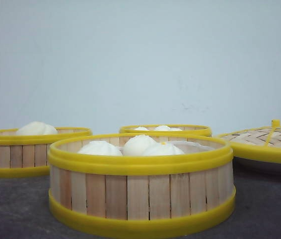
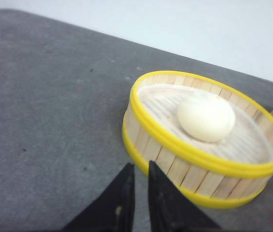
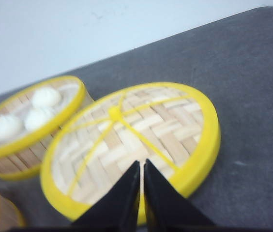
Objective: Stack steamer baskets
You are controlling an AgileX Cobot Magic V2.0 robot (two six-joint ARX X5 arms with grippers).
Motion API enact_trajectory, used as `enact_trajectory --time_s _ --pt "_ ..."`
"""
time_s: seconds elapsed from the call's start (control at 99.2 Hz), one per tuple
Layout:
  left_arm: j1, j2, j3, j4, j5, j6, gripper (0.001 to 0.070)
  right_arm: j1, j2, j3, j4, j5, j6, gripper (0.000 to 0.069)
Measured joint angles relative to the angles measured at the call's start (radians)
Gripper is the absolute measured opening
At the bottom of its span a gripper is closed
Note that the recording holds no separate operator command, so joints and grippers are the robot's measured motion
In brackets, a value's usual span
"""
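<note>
Where the grey bench (image 1: 11, 209) carries them, three steamer baskets stand apart: nearest basket (image 1: 141, 199) centre front, three buns (image 1: 138, 145); left basket (image 1: 16, 154), one bun (image 1: 36, 128); rear basket (image 1: 165, 130), buns inside. Woven lid (image 1: 267, 142) on a white plate (image 1: 267, 166), right. Left pincer (image 2: 140, 181) near left basket, empty, fingers nearly together. Right pincer (image 3: 142, 176) over lid, likewise.

My steamer baskets (image 1: 141, 184) have matt light-wood slats and glossy yellow plastic rings; the lid (image 3: 131, 140) is woven bamboo; the grey surface (image 2: 44, 121) looks matt, slightly rough.
</note>
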Motion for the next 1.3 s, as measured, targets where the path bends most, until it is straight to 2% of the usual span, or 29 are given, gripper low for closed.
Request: enact_trajectory --time_s 0.181,0.323,0.413,0.454,0.494,0.555,0.625,0.665,0.716,0.867,1.099,1.301 --pt "0.000 0.098 0.192 -0.009 0.024 -0.027 0.0024 0.000 0.129 0.241 -0.045 0.000 0.012 0.0009" --pt "0.000 0.269 0.393 -0.097 0.026 -0.014 0.0024 0.000 0.313 0.470 -0.147 -0.004 -0.068 0.0009" --pt "0.000 0.385 0.511 -0.138 0.036 0.008 0.0025 0.000 0.416 0.590 -0.213 -0.040 -0.130 0.0009" --pt "0.000 0.426 0.551 -0.139 0.050 0.015 0.0041 0.000 0.451 0.630 -0.230 -0.055 -0.153 0.0010" --pt "0.000 0.461 0.582 -0.138 0.061 0.019 0.0088 0.000 0.479 0.661 -0.241 -0.068 -0.170 0.0023" --pt "0.000 0.494 0.606 -0.137 0.082 0.029 0.0223 0.000 0.509 0.687 -0.250 -0.088 -0.187 0.0103" --pt "-0.003 0.516 0.609 -0.136 0.095 0.042 0.0395 0.000 0.530 0.700 -0.254 -0.120 -0.189 0.0282" --pt "-0.006 0.524 0.608 -0.135 0.103 0.046 0.0452 0.000 0.543 0.705 -0.255 -0.135 -0.188 0.0372" --pt "-0.010 0.530 0.608 -0.131 0.107 0.050 0.0485 0.001 0.564 0.717 -0.257 -0.148 -0.185 0.0434" --pt "-0.022 0.533 0.608 -0.119 0.142 0.055 0.0508 0.014 0.700 0.818 -0.257 -0.198 -0.166 0.0483" --pt "-0.054 0.532 0.608 -0.118 0.215 0.055 0.0509 0.054 1.072 1.050 -0.254 -0.266 -0.155 0.0487" --pt "-0.084 0.532 0.609 -0.120 0.255 0.055 0.0509 0.076 1.370 1.184 -0.209 -0.322 -0.151 0.0484"
